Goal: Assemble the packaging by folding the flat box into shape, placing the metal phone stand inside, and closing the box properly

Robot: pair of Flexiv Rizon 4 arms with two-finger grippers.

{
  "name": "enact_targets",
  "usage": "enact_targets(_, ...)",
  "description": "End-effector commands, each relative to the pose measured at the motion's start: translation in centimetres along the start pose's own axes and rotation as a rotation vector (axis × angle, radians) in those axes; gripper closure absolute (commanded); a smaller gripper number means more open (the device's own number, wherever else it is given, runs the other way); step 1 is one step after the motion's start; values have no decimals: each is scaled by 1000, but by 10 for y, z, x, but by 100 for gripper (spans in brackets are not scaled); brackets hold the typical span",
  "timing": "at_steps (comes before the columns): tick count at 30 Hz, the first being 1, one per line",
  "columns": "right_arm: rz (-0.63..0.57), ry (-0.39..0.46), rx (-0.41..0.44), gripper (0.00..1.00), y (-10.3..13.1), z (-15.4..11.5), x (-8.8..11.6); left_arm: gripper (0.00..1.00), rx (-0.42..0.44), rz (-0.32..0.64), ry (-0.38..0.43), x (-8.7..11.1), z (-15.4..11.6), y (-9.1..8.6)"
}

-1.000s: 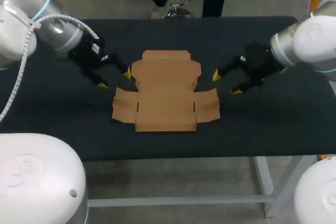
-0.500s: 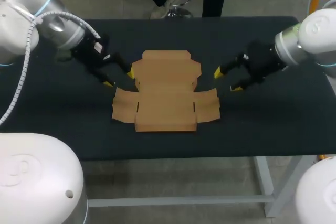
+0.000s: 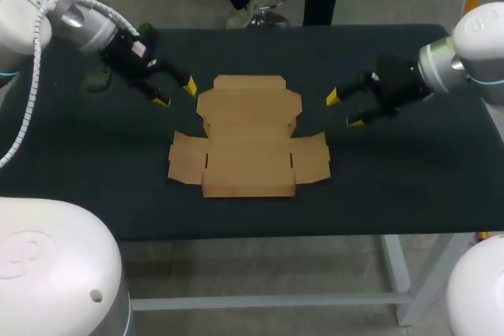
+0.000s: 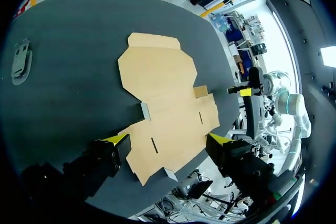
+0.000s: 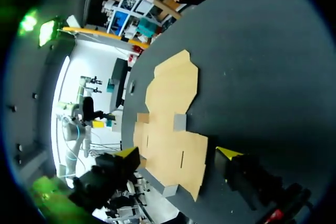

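The box [image 3: 248, 135] lies flat and unfolded at the middle of the table [image 3: 394, 186], all its panels down on the dark cloth. Its wide lid panel points to the far edge, and a short flap sticks out to each side of the near half. From my left wrist camera the box [image 4: 163, 108] spreads out ahead of the fingers, with no panel raised. The right wrist camera shows the same sheet [image 5: 170, 124], just as flat.

My left gripper [image 3: 175, 93] sits just off the far left corner of the box, clear of the cardboard. Its fingers are spread wide with nothing between them. In its own view the left gripper [image 4: 168, 140] has one yellow tip to each side of the box's nearest end, and I see no contact. My right gripper [image 3: 343, 109] is off the box's right side, near it but apart. It too is wide and holds nothing. Its own camera shows the right gripper [image 5: 177, 153] straddling the near end of the sheet in the same way.

The stand [image 4: 21, 62] lies on the cloth, a small grey-green piece well apart from the box. From above the stand [image 3: 98, 79] is dim, close beside my left arm near the table's far left.
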State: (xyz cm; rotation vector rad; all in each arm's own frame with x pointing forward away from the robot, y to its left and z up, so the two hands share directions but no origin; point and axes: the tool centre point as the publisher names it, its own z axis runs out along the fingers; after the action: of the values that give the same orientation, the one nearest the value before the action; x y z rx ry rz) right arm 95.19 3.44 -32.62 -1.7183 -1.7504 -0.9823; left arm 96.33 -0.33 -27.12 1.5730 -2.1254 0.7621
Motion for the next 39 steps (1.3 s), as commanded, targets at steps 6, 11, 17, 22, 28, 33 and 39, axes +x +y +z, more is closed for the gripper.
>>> enact_targets(6,1,99,58,0,40,34,-10,0,-66,-1,20,-14,-5,-27)
enact_targets(11,-19,86,51,0,52,47,-11,0,-73,2,16,-17,-6,-34)
enact_targets(17,-11,88,43,6,65,59,-14,0,-76,1,14,-21,-8,-40)
enact_targets(22,-15,71,37,9,75,69,-16,0,-79,2,14,-24,-8,-44)
enact_targets(28,-17,59,34,9,87,80,-18,0,-83,2,12,-27,-9,-48)
enact_targets(33,-12,54,31,10,96,88,-20,0,-88,-2,14,-31,-8,-50)
enact_targets(39,-3,63,23,11,104,98,-23,0,-87,-5,19,-36,-8,-51)
